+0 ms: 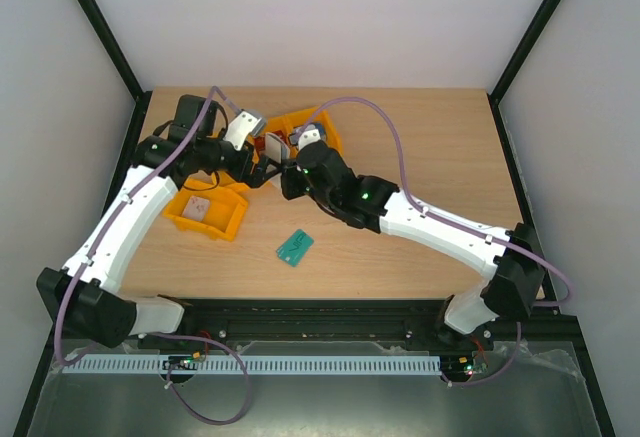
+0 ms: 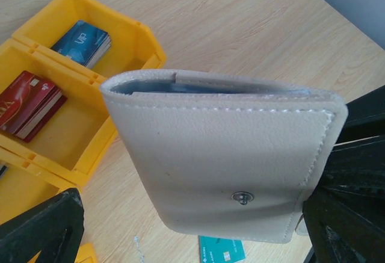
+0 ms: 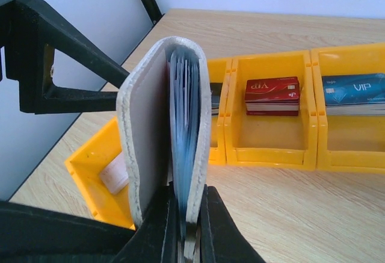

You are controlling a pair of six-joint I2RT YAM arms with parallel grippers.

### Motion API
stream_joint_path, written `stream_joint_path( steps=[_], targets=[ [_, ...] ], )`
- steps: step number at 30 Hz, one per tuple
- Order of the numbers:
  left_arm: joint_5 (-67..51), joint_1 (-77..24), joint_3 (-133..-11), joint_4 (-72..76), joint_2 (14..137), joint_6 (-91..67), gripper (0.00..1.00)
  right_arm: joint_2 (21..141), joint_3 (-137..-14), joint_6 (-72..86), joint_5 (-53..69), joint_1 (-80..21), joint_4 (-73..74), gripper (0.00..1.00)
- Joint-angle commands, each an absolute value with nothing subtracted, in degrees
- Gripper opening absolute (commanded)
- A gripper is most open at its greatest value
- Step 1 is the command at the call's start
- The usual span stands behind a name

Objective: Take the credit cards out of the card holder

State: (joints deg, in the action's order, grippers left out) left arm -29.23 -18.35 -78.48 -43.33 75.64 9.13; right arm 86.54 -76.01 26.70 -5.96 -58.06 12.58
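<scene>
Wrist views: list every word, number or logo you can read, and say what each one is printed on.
"VIP": on the blue card in the right bin.
"VIP", upside down in the right wrist view: on the red card in the middle bin.
Too small to read: the finer print on both.
Too blurred to read: the print on the teal card.
No text: the card holder.

Robot lab test cell, not a home or shop. Plain white panels (image 1: 320,17) close in the back and sides, with black frame posts (image 1: 103,27) running up both top corners. Bare wooden table (image 1: 440,157) mid-frame, two white arms (image 1: 130,212) bolted to a black rail (image 1: 320,307) at the bottom, slotted cable duct (image 1: 300,365) below it, yellow sorting bins (image 1: 232,219) centre-left.
</scene>
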Motion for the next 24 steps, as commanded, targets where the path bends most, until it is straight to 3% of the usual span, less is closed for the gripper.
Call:
stream_joint_path(
  steps=[1,5,8,18,24],
  targets=[
    [-17.1,-17.2,-77.8,-38.4,75.4,7.8,0.99,83.7,-77.3,25.1,-0.7,-59.0,11.4,0.02],
    [-4.9,-16.6,-75.5,-36.8,74.9,8.9,0.99,81.7,-77.0,26.1,3.6,-57.3,10.4,0.02],
    [-3.9,-14.5,-75.2,-36.8,73.6,8.9,1.00,79.9,-75.3,27.8,6.9,-54.4,9.7,0.02],
    [-32.4,-12.0,-76.0,-43.1,70.0,13.6,0.99,76.6,-71.5,25.4,19.6,-49.8,7.6,0.02],
    [-39.2,-11.7,-77.1,-45.8,69.4,15.7,0.99,75.2,-70.0,23.5,30.2,-47.8,4.7,0.02]
  ],
)
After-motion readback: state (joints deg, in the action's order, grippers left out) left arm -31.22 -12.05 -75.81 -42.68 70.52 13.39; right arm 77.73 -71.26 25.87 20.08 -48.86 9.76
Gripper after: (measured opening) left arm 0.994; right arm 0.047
